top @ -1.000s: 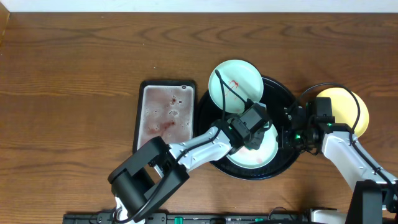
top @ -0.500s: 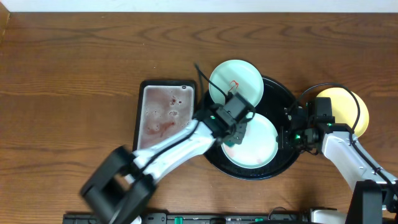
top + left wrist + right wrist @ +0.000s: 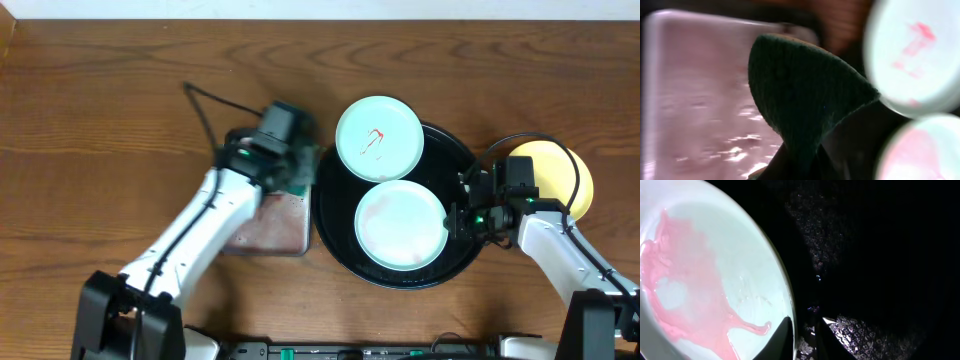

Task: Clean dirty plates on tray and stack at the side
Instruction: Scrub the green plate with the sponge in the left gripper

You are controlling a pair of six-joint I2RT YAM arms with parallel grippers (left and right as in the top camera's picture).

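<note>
The round black tray (image 3: 455,150) holds a pale mint plate (image 3: 400,223) with a faint pink film. A second mint plate (image 3: 379,138) with a red smear overlaps the tray's far-left rim. The yellow plate (image 3: 555,175) lies on the table at the right, partly hidden by my right arm. My left gripper (image 3: 288,160) is shut on a dark green sponge (image 3: 805,95) above the rectangular tray. My right gripper (image 3: 455,220) is slightly open around the near plate's right rim; in the right wrist view its fingers (image 3: 805,330) straddle the rim of the pink-streaked plate (image 3: 705,280).
A rectangular black-rimmed tray (image 3: 265,230) with a wet pinkish bottom (image 3: 695,100) lies left of the round tray. Bare wooden table (image 3: 120,110) lies to the left and along the back.
My left gripper has swung left with the sponge, off the near mint plate to above the rectangular tray. The right arm has not moved.
</note>
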